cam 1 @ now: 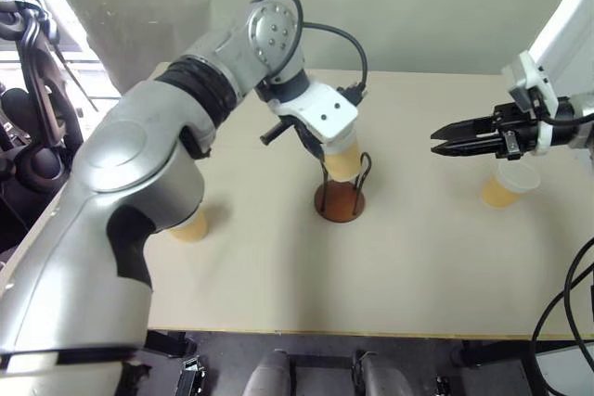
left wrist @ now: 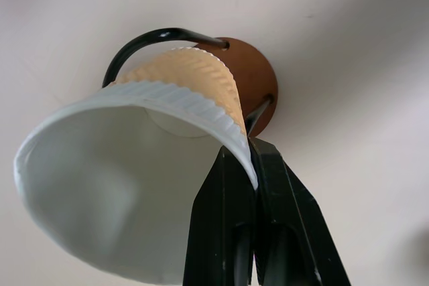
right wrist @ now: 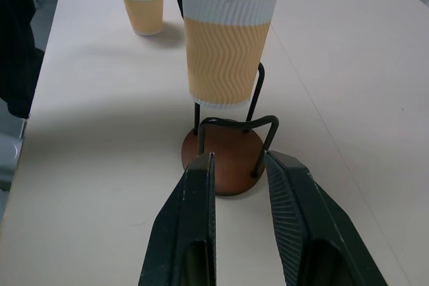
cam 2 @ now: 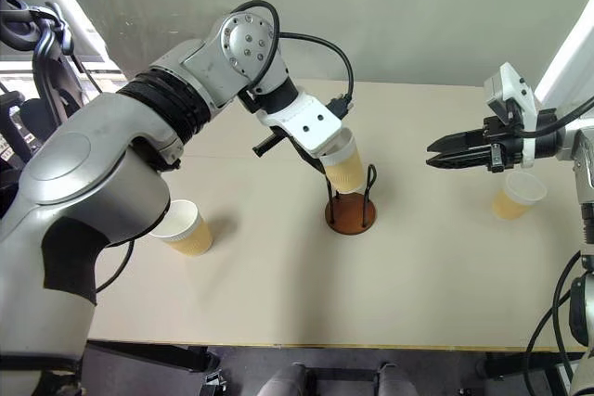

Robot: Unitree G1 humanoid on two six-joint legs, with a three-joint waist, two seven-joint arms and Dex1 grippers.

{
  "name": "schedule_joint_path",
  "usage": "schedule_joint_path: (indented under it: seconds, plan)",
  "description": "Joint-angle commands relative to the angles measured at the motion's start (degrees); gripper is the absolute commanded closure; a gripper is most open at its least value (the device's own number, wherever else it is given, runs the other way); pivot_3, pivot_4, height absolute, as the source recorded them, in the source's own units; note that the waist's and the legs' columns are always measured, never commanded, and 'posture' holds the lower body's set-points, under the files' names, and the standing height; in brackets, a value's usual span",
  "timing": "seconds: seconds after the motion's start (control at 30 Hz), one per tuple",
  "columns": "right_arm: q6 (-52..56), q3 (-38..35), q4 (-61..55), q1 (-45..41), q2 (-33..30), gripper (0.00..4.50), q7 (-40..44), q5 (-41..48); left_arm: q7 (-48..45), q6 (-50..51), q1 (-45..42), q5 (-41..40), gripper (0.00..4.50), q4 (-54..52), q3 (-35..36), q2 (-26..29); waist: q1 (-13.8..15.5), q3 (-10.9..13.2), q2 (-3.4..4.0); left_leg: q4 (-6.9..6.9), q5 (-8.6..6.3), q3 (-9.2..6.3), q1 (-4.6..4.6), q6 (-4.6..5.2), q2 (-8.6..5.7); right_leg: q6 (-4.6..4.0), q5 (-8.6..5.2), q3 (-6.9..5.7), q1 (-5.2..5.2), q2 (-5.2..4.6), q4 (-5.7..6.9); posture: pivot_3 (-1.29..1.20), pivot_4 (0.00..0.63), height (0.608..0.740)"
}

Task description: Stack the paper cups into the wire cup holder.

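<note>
The left gripper [left wrist: 251,165], clamped on a paper cup's [cam 2: 344,166] rim, holds it tilted between the wire cup holder's [cam 2: 351,212] loops, above the base. Next: lower, straighten, release. The right gripper [cam 1: 438,144] hovers empty, jaws slightly parted; two cups [cam 2: 184,228] [cam 2: 517,194] wait on the desk [cam 2: 418,285].

A pale beige worktop [cam 1: 418,266] fills the middle of the frame, its matte surface smooth and evenly lit, with soft shadows falling across it. Its near edge runs along the lower part of the frame, and below it lies a dark grey floor [cam 1: 223,359]. Behind the worktop, across the top of the frame, stands a plain greyish-white wall [cam 1: 436,6]. At the upper left a bright window [cam 1: 51,6] lets in strong daylight. Dark cables [cam 1: 28,53] and black equipment crowd the left edge beneath that window.
</note>
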Motion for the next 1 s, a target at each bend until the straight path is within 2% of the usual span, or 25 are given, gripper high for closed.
schedule_joint_path:
  seconds: [0.03, 0.17, 0.4, 0.5, 0.67, 0.77, 0.87, 1.0]
  plan:
    - [-0.6, -1.9, -1.8, -0.6, -0.7, 3.38, -0.5, 0.6, -1.9, -3.0, -0.7, 3.5, 4.49, 2.2, 4.0, -1.1, 0.0, 0.0, 0.00, 0.00, 0.00, 0.00, 0.00, 0.00, 0.00, 0.01, 0.00, 0.00, 0.00, 0.01, 0.00, 0.00, 0.150, 0.740]
    - [-0.5, -1.9, -2.0, -0.4, -0.8, 3.38, -0.6, 0.5, -1.9, -3.1, -0.3, 6.1, 3.54, 3.5, 6.8, -2.0, 0.0, 0.0, 0.00, 0.00, -0.02, 0.00, -0.01, 0.01, 0.00, 0.02, -0.01, 0.00, 0.01, 0.00, -0.04, 0.00, 0.150, 0.740]
    - [-0.4, -1.8, -2.1, 0.0, -1.3, 3.38, -0.8, 0.3, -1.9, -3.6, -0.1, 8.9, 1.01, 4.4, 10.8, -2.8, 0.0, 0.0, 0.00, -0.02, -0.08, -0.01, -0.03, 0.03, 0.00, 0.05, -0.03, 0.00, 0.01, 0.01, -0.11, 0.00, 0.150, 0.740]
    - [0.1, -2.1, -2.5, 0.8, -1.6, 3.38, -2.0, 0.0, -1.9, -0.1, 0.3, 6.5, 0.02, 4.7, 17.0, -4.1, 0.0, 0.0, 0.00, -0.03, -0.10, -0.01, -0.06, 0.05, -0.01, 0.07, -0.05, 0.00, 0.02, 0.01, -0.15, 0.00, 0.150, 0.740]
    - [1.5, -4.4, -1.3, 1.3, -2.6, 3.38, -7.4, -0.7, -1.9, 17.0, 1.0, -2.3, 0.02, 3.8, 31.9, -3.9, 0.0, 0.0, 0.01, -0.10, -0.14, 0.08, -0.08, 0.07, -0.01, 0.08, -0.05, 0.01, 0.01, 0.02, -0.28, 0.00, 0.150, 0.740]
    - [-0.1, -5.1, 1.9, 2.5, -5.6, 3.38, -9.7, -3.1, -1.7, 24.7, 2.0, -2.3, 0.02, 6.5, 41.4, -2.0, 0.0, 0.0, 0.04, -0.24, -0.15, 0.10, -0.05, 0.07, 0.00, 0.13, -0.06, 0.01, 0.02, 0.02, -0.37, 0.00, 0.150, 0.740]
    - [-5.3, -4.0, 5.2, 4.1, -8.3, 3.38, -9.9, -6.5, 2.0, 27.2, 4.3, -1.5, 0.02, 6.9, 49.7, -1.6, 0.0, -0.1, 0.12, -0.42, -0.15, 0.09, 0.03, 0.06, 0.01, 0.22, -0.12, 0.04, 0.03, 0.01, -0.44, 0.00, 0.150, 0.740]
    - [-13.6, 0.5, 12.2, 2.2, -10.1, 3.38, -9.4, -13.8, -1.5, 35.0, 7.2, -0.8, 0.02, 3.8, 54.6, -0.3, 0.0, 0.0, 0.14, -0.51, -0.15, 0.07, 0.04, 0.06, 0.02, 0.27, -0.15, 0.08, 0.01, -0.02, -0.45, 0.00, 0.150, 0.740]
